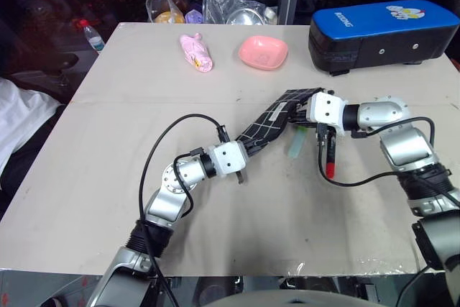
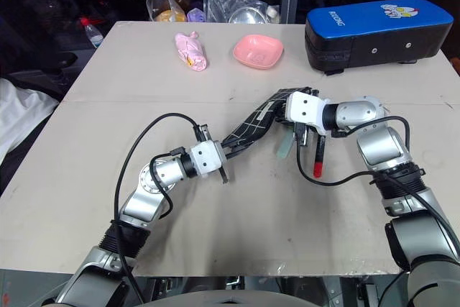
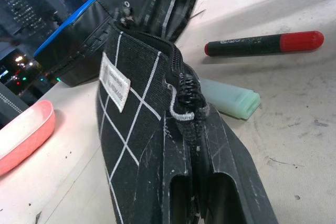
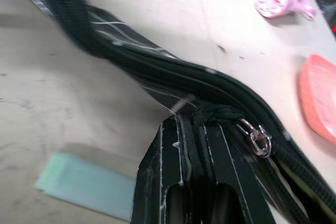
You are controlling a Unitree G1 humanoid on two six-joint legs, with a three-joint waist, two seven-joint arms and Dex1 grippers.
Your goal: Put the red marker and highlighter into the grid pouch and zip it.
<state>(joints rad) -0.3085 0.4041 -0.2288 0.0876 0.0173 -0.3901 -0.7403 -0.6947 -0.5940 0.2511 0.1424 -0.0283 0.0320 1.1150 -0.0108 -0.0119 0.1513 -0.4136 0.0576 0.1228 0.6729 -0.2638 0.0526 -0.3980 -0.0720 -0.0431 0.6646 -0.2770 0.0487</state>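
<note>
The grid pouch [image 1: 269, 124], black with white lines, hangs stretched above the table between my two grippers. My left gripper [image 1: 248, 150] is shut on its near end by the zipper's end [image 3: 184, 90]. My right gripper [image 1: 305, 111] is shut on the black zipper pull cord [image 4: 210, 114] at the far end, beside the metal slider ring [image 4: 257, 139]. The red marker [image 1: 330, 152] lies on the table just right of the pouch. The mint highlighter [image 1: 296, 143] lies on the table beside it, partly under the pouch. Both pens are outside the pouch.
A big blue-and-black hard case [image 1: 381, 30] stands at the back right. A pink dish [image 1: 263, 52] and a pink soft toy [image 1: 195, 53] lie at the back middle, with plastic bags [image 1: 237, 5] behind them. A person's white sleeve [image 1: 18, 127] shows at the left.
</note>
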